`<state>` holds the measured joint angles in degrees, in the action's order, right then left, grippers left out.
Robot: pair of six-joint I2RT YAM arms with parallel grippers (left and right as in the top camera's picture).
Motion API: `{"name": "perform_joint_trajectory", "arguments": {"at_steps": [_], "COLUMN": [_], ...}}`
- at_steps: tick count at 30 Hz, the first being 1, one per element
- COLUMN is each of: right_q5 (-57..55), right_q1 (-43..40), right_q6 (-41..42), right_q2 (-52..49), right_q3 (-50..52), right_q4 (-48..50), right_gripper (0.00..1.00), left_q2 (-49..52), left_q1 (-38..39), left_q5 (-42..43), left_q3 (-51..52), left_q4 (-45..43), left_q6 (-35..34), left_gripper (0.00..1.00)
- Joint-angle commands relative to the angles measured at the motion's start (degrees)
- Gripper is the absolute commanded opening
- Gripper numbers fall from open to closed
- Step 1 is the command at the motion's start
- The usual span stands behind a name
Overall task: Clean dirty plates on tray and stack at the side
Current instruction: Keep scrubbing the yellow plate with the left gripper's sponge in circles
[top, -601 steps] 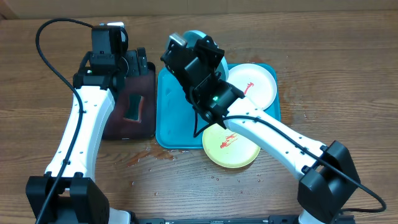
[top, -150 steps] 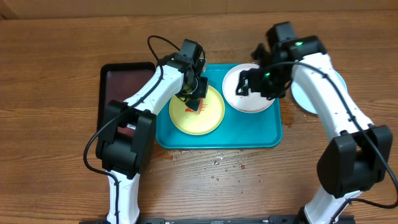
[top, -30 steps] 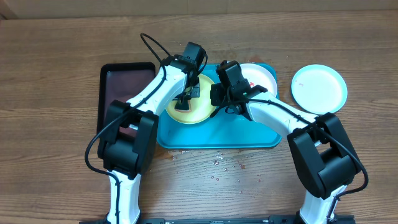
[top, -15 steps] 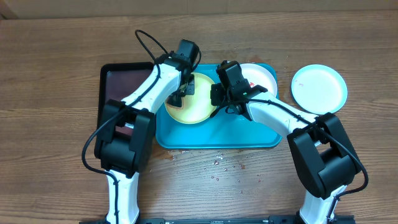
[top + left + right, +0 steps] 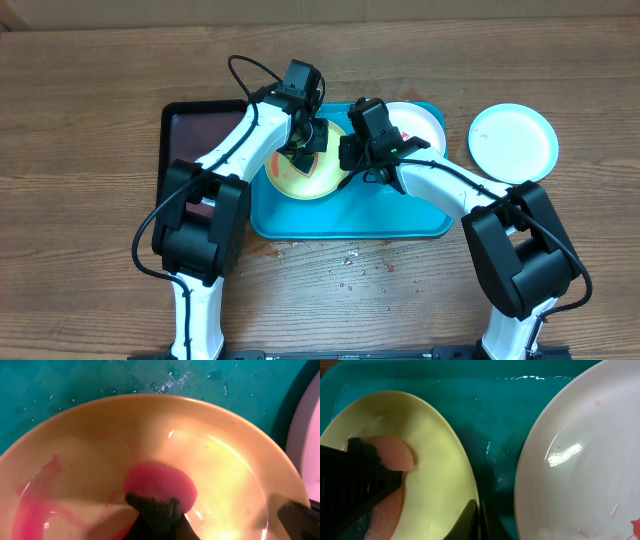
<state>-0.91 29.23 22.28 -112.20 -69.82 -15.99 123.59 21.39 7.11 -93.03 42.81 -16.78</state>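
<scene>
The pale green plate (image 5: 300, 178) sits tilted on the turquoise tray (image 5: 300, 222). My right gripper (image 5: 347, 163) is shut on its right rim; in the right wrist view the gripper (image 5: 479, 516) pinches the plate (image 5: 435, 460) edge. My left gripper (image 5: 304, 150) is shut on a pink sponge (image 5: 160, 485) with a dark scouring side, pressed into the plate (image 5: 235, 460), where wet red smears (image 5: 35, 510) show at the left. The white plate (image 5: 418, 124) with red sauce lies on the tray's right part, also the white plate (image 5: 580, 460). The light blue plate (image 5: 513, 142) rests on the table to the right.
A black tray (image 5: 195, 140) with a dark reddish inside lies left of the turquoise tray, under the left arm. Water droplets (image 5: 360, 262) speckle the wooden table in front of the tray. The tray floor (image 5: 495, 415) between the two plates is wet.
My left gripper has slid the sponge across the pale green plate, first leftward, then back right and toward the far rim. The right gripper holds the rim as before.
</scene>
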Motion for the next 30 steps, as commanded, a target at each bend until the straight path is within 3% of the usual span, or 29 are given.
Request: {"name": "perform_joint_trajectory", "arguments": {"at_steps": [1, 4, 9, 16, 18, 25, 30], "right_q5": [-0.50, -0.50, -0.48, -0.50, -0.50, -0.50, -0.50], "right_q1": [-0.39, -0.39, -0.39, -0.39, -0.39, -0.39, -0.39], "right_q6": [0.48, 0.48, 0.48, 0.48, 0.48, 0.48, 0.48], "right_q2": [-0.13, -0.13, -0.13, -0.13, -0.13, -0.13, -0.11], "right_q3": [-0.70, -0.70, -0.70, -0.70, -0.70, -0.70, -0.70], "right_q4": [0.35, 0.15, 0.02, -0.33, -0.28, -0.17, -0.17], "right_gripper": [0.04, 0.04, 0.04, 0.04, 0.04, 0.04, 0.04], "left_q2": [1.90, 2.73, 2.73, 2.73, 2.73, 2.73, 2.73], "left_q1": [0.33, 0.33, 0.26, 0.00, 0.00, 0.31, 0.48], "left_q5": [1.25, -1.53, -16.65, -18.88, -16.57, 6.27, 9.53], "left_q3": [0.39, 0.44, 0.44, 0.44, 0.44, 0.44, 0.46], "left_q4": [0.55, 1.95, 3.91, 9.07, 10.73, 9.27, 5.42], "left_q6": [1.66, 2.19, -0.52, -1.25, -0.96, 9.35, 12.59], "left_gripper": [0.04, 0.04, 0.04, 0.04, 0.04, 0.04, 0.04]}}
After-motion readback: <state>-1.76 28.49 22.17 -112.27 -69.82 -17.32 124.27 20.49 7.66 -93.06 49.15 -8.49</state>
